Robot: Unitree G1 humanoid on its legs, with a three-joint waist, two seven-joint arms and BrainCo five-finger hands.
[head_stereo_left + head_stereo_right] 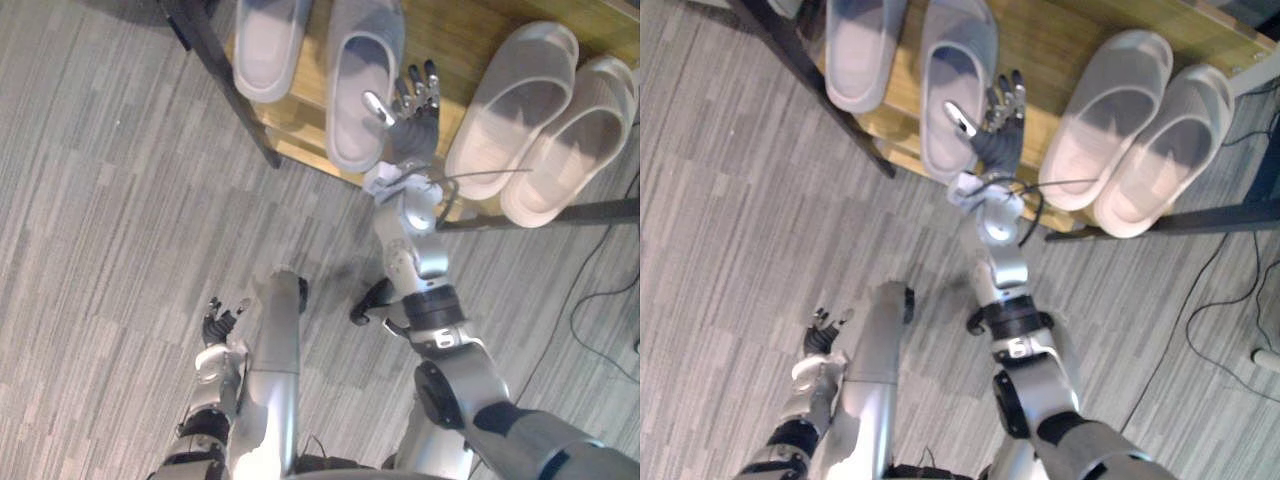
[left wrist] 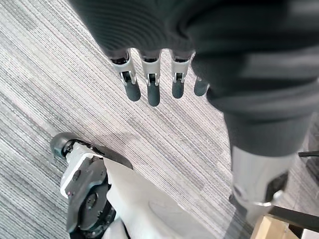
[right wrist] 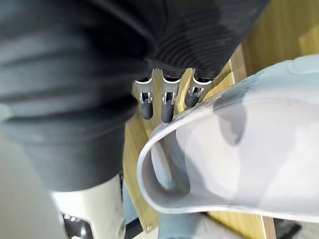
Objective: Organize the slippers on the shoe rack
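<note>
The shoe rack (image 1: 455, 35) lies at twelve o'clock in my head view: a shelf of smooth yellow wood on a dark metal frame (image 1: 225, 80), its far part cut off by the picture's edge. Four slippers lie on it, all rounded, thick-soled and matte, with their covered fronts turned away from me.

At eleven o'clock is the outer grey slipper (image 1: 268, 45), its front cut off. Just beside it, at twelve, is the inner grey slipper (image 1: 360, 80), whose heel reaches past the shelf's front edge. At one to two o'clock the two pale slippers (image 1: 515, 100) lie side by side, touching, angled toward one o'clock.

My right hand (image 1: 415, 110) is over the bare wood between the inner grey slipper and the pale pair. Its fingers (image 3: 167, 107) are straight and a little spread, with nothing in them. The thumb seems to rest against the inner grey slipper's side, though I cannot be sure of contact. In my right wrist view a slipper's curved rim and hollow mouth come close under the fingertips, and my thumb shows large and dark at the left.

My left hand (image 1: 220, 325) hangs at seven o'clock over the grey ribbed carpet (image 1: 110, 200), its fingers (image 2: 149, 89) loose, straight and empty.
</note>
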